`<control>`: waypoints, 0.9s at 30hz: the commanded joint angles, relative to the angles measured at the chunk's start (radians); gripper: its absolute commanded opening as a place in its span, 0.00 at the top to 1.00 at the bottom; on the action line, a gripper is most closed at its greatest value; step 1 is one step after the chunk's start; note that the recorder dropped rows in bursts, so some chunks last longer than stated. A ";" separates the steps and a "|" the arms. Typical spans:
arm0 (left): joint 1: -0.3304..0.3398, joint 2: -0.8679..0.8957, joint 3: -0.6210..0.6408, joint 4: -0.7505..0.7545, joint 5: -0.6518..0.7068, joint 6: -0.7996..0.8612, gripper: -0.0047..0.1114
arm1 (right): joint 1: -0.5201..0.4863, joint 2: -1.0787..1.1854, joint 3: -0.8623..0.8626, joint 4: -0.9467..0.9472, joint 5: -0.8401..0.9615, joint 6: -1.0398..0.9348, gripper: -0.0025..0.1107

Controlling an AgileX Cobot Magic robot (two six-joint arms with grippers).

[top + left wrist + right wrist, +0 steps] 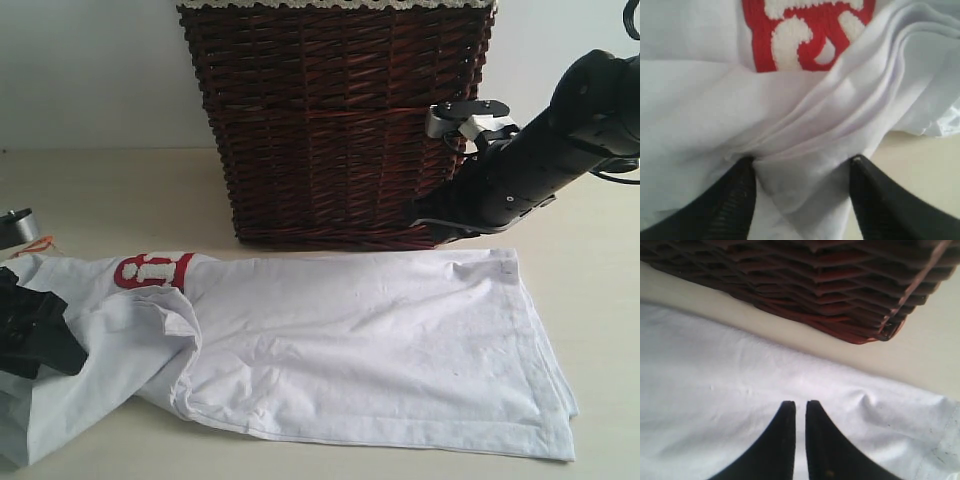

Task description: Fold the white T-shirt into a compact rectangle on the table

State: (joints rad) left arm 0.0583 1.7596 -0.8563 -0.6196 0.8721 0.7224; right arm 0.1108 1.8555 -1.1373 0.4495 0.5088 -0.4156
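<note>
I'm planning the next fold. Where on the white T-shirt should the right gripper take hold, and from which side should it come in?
Probably the hemmed far-right corner of the white T-shirt. Come in low from the table side on the right, since the basket blocks the back and the stacked layers there lie flat with a free edge.

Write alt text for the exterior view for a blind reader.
A thin white cotton T-shirt lies spread on a pale beige tabletop before a dark brown wicker basket, its left end bunched, red lettering showing. The black left gripper sits at that bunched end; the black right arm reaches down beside the basket.
</note>
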 commanded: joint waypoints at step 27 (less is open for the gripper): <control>-0.308 -0.036 -0.298 0.607 -0.158 0.086 0.94 | -0.005 -0.001 0.003 0.013 -0.006 -0.010 0.89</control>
State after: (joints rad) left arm -0.2144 1.7216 -1.1447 -0.1194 0.7793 0.8040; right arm 0.1108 1.8555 -1.1373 0.4567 0.5088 -0.4156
